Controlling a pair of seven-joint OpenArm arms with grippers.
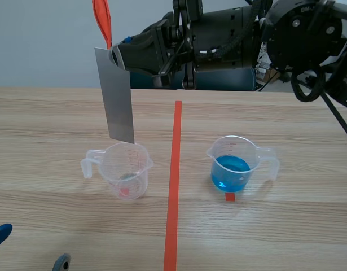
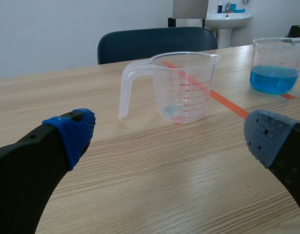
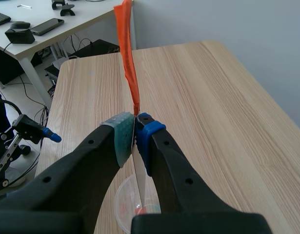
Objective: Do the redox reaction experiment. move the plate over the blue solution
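The right gripper (image 1: 116, 57) is pinching the top of a flat grey rectangular metal plate (image 1: 118, 99), with its two pads pressed against the plate's faces. In the right wrist view the plate (image 3: 140, 181) is appearing edge-on between those fingers (image 3: 121, 139). A twisted orange-red strip (image 1: 102, 19) is rising from the plate's upper end. The plate is hanging upright on the left side of the long orange-red tape line (image 1: 173, 186). It is hanging over an empty clear plastic measuring cup with red markings (image 1: 123, 169), and its lower edge is sitting level with the cup's mouth; whether it is dipping inside cannot be told. A second clear plastic measuring cup (image 1: 236, 166) is standing on the other side of the tape line, well apart from the plate. It is holding a shallow pool of blue solution (image 1: 229, 172). The left gripper (image 2: 169, 136) is resting low over the pale wooden table (image 1: 286, 226). Its blue-padded fingers (image 2: 74, 130) are spread wide with nothing between them, and the empty cup (image 2: 181, 87) is standing ahead of them.
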